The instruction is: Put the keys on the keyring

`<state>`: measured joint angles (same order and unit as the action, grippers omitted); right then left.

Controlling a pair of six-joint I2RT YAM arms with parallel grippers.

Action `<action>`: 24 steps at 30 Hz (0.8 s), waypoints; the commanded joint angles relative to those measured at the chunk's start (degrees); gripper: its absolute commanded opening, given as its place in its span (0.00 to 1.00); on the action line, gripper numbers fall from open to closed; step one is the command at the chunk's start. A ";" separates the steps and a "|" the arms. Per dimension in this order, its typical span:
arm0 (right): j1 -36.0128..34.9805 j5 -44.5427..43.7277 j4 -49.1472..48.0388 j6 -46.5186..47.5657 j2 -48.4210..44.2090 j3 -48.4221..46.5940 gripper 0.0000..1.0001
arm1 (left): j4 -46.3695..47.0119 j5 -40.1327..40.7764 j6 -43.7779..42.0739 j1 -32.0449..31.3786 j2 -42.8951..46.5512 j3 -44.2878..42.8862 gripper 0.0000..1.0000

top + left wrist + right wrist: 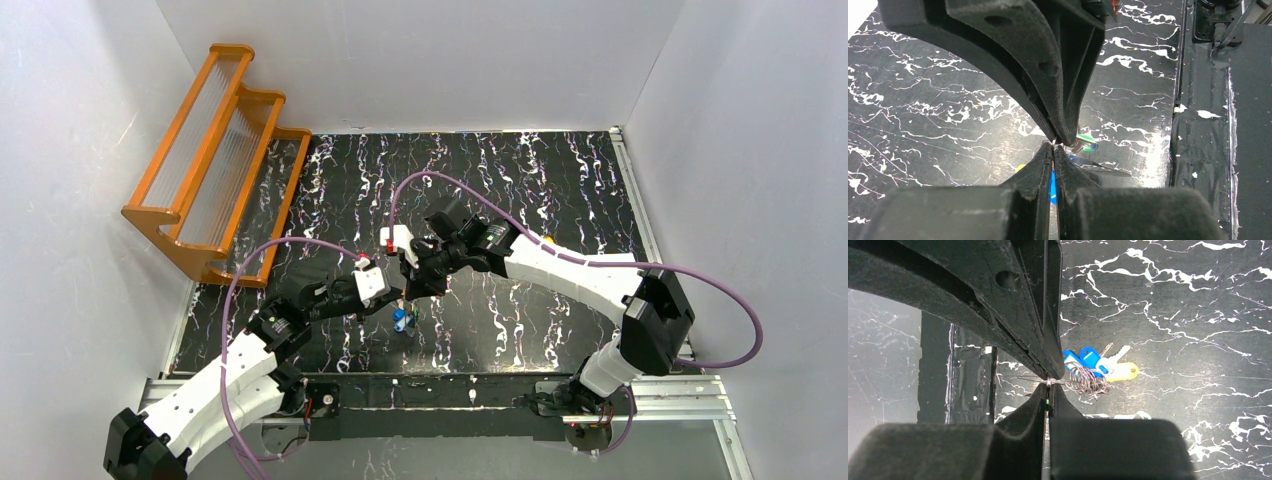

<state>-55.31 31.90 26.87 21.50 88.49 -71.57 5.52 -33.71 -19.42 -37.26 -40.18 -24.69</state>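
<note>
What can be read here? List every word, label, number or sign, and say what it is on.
No text reads in any view.
Keys: plain blue and yellow heads, no print visible.
Keyring: bare wire, no marking.
Red tags: too small to read.
Rack: no lettering visible.

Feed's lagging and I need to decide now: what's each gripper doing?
Left gripper: closed, apparently pinching the thin wire of the keyring.
Right gripper: closed, apparently pinching the same wire.
</note>
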 commanded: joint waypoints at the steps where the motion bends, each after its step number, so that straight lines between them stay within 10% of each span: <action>1: -0.22 0.90 -5.56 -1.20 -2.05 0.20 0.19 | 0.91 -0.64 1.07 -0.44 0.66 0.91 0.00; 13: 6.08 9.00 -20.70 -7.50 -10.66 10.85 0.66 | 24.08 4.29 17.63 -0.45 8.41 11.70 0.00; 24: 10.22 20.72 -26.43 -10.69 -11.66 15.15 0.46 | 41.15 7.05 26.81 -0.45 11.88 17.83 0.00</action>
<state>-45.21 46.13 4.25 12.14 77.54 -56.45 36.60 -28.10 3.29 -37.36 -29.39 -7.79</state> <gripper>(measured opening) 0.479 0.010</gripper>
